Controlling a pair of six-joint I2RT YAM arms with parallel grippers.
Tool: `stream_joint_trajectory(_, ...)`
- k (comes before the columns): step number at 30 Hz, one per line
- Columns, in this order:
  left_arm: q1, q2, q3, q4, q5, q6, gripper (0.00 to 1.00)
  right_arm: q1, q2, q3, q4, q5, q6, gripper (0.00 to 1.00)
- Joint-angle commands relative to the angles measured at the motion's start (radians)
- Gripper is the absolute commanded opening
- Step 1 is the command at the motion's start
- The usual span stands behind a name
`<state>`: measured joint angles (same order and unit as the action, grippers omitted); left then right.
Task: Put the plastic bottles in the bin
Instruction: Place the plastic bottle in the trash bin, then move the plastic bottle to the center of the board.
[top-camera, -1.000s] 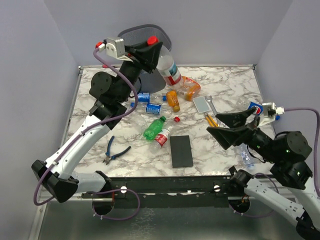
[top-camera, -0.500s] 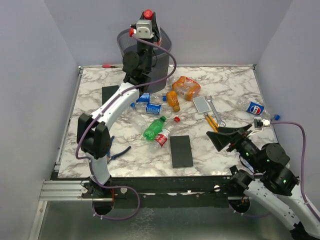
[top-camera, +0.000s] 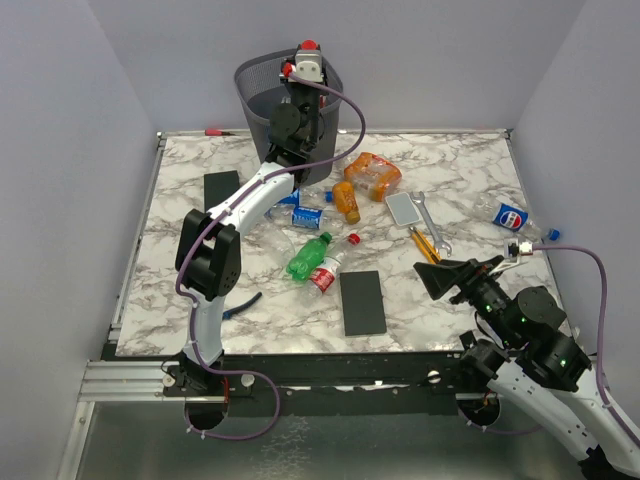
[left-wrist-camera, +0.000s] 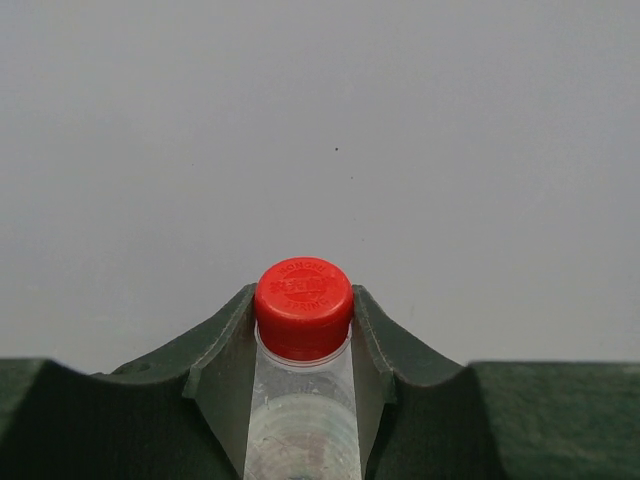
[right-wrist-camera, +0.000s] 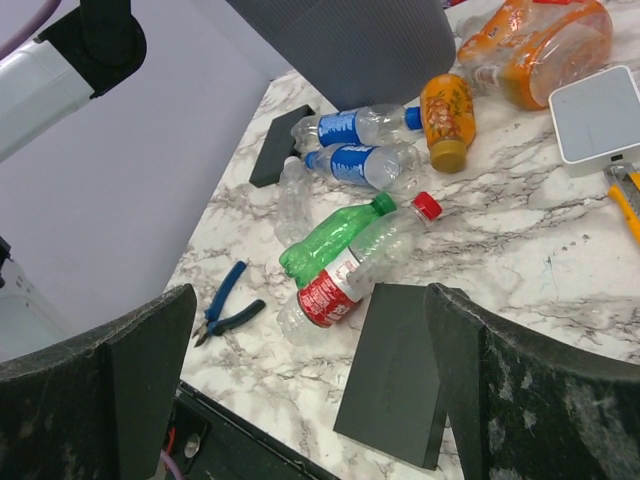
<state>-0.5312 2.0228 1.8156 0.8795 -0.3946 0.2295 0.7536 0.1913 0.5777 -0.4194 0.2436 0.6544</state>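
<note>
My left gripper (top-camera: 306, 58) is shut on the neck of a clear bottle with a red cap (left-wrist-camera: 303, 305) and holds it upright, cap up, over the dark wire-mesh bin (top-camera: 262, 104) at the table's back. My right gripper (top-camera: 447, 277) is open and empty above the near right of the table. Between its fingers in the right wrist view lie a green bottle (right-wrist-camera: 330, 240) and a red-label bottle (right-wrist-camera: 350, 275). Two blue-label bottles (top-camera: 305, 217) and two orange bottles (top-camera: 372, 175) lie near the bin's foot. A blue-label bottle (top-camera: 512, 216) lies at the far right.
One black slab (top-camera: 362, 302) lies at the near middle and another (top-camera: 220, 187) left of the bin. Blue-handled pliers (top-camera: 232, 305) lie at the near left. A white square box (top-camera: 403, 208), a wrench (top-camera: 425, 212) and a yellow-handled tool (top-camera: 425, 243) lie right of centre.
My left arm has swung the red-capped bottle from a tilt beside the bin to upright over it. My right arm has drawn back and down toward the near edge.
</note>
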Motion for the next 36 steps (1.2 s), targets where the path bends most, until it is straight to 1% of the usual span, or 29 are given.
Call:
stream_joint_trajectory(1,0.005,-0.009,0.004,-0.001,0.012,-0.021,0.51,0.007,-0.005,0.012,-0.038,0.059,-0.018,1.0)
stream_joint_trajectory(3,0.005,-0.021,0.007,-0.004,0.023,-0.02,0.75,0.007,-0.003,0.015,-0.039,0.064,-0.024,1.0)
stream_joint_trajectory(5,0.004,-0.044,0.01,-0.005,0.012,-0.03,0.96,0.007,0.002,0.021,-0.046,0.067,-0.024,1.0)
stream_joint_trajectory(6,0.002,-0.063,0.008,-0.005,0.009,-0.04,0.99,0.007,0.007,0.024,-0.051,0.07,-0.024,1.0)
stream_joint_trajectory(9,-0.019,-0.14,-0.015,-0.004,-0.004,-0.05,0.99,0.006,0.018,0.039,-0.063,0.081,-0.028,1.0)
stream_joint_trajectory(11,-0.053,-0.208,-0.054,-0.004,-0.03,-0.042,0.99,0.006,0.022,0.05,-0.066,0.089,-0.048,1.0)
stream_joint_trajectory(14,-0.134,-0.342,-0.179,-0.014,-0.071,-0.032,0.99,0.007,0.037,0.071,-0.069,0.137,-0.079,1.0)
stream_joint_trajectory(16,-0.193,-0.45,-0.294,-0.05,-0.058,-0.05,0.99,0.007,0.059,0.097,-0.085,0.196,-0.092,1.0)
stream_joint_trajectory(18,-0.241,-0.56,-0.412,-0.124,-0.011,-0.109,0.99,0.007,0.1,0.135,-0.114,0.265,-0.098,1.0)
stream_joint_trajectory(20,-0.269,-0.665,-0.511,-0.237,0.053,-0.209,0.99,0.006,0.155,0.177,-0.15,0.328,-0.099,1.0)
stream_joint_trajectory(23,-0.277,-0.804,-0.64,-0.413,0.115,-0.391,0.99,0.006,0.248,0.248,-0.199,0.392,-0.091,1.0)
stream_joint_trajectory(25,-0.277,-0.88,-0.716,-0.537,0.156,-0.453,0.99,0.007,0.303,0.272,-0.201,0.412,-0.082,1.0)
stream_joint_trajectory(29,-0.276,-1.016,-0.867,-0.735,0.223,-0.507,0.99,0.007,0.391,0.283,-0.156,0.438,-0.042,1.0)
stream_joint_trajectory(31,-0.277,-1.071,-0.943,-0.8,0.251,-0.511,0.99,0.007,0.435,0.277,-0.138,0.457,-0.005,1.0)
stream_joint_trajectory(36,-0.277,-1.201,-1.159,-0.83,0.248,-0.568,0.99,0.007,0.558,0.269,-0.12,0.484,0.117,1.0)
